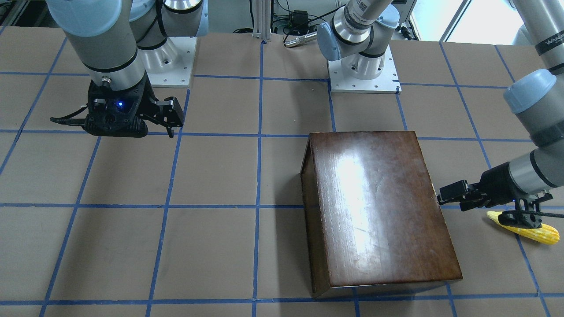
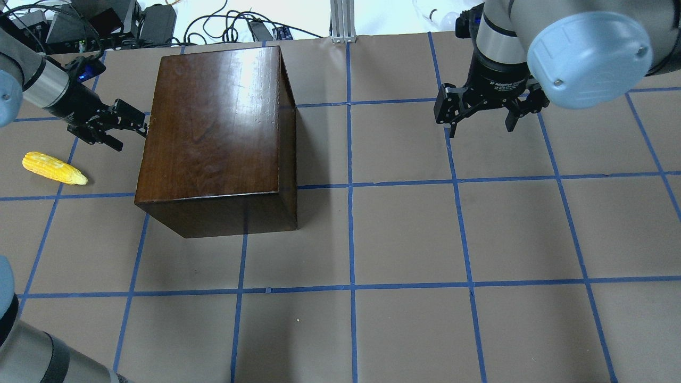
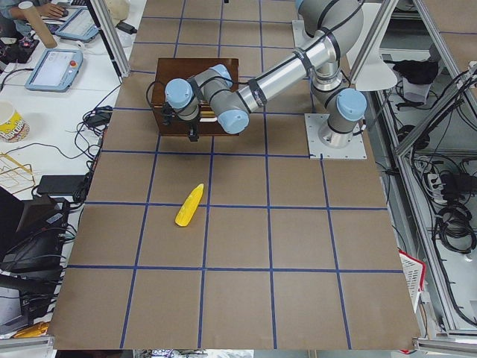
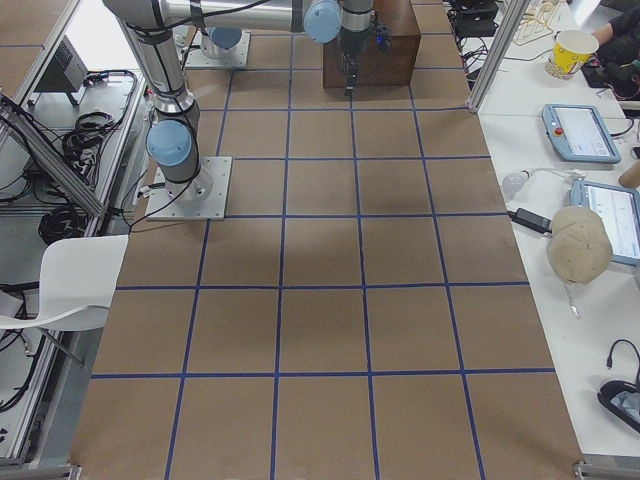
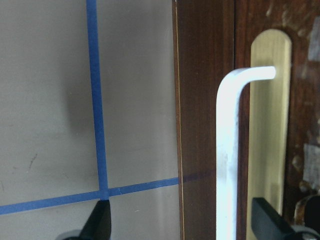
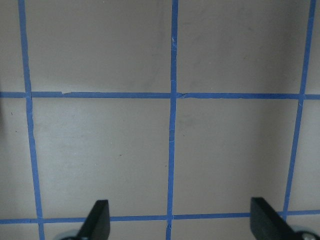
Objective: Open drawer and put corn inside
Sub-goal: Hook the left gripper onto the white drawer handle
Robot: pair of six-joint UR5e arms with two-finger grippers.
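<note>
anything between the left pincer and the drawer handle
Nothing visible does. The left pincer is open and faces the shut drawer. In the wrist view the white handle lies directly ahead, within the span of its fingers.

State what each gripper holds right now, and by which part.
Nothing is held. The left gripper is open at the drawer handle; the right gripper is open over the table; the corn lies free.
</note>
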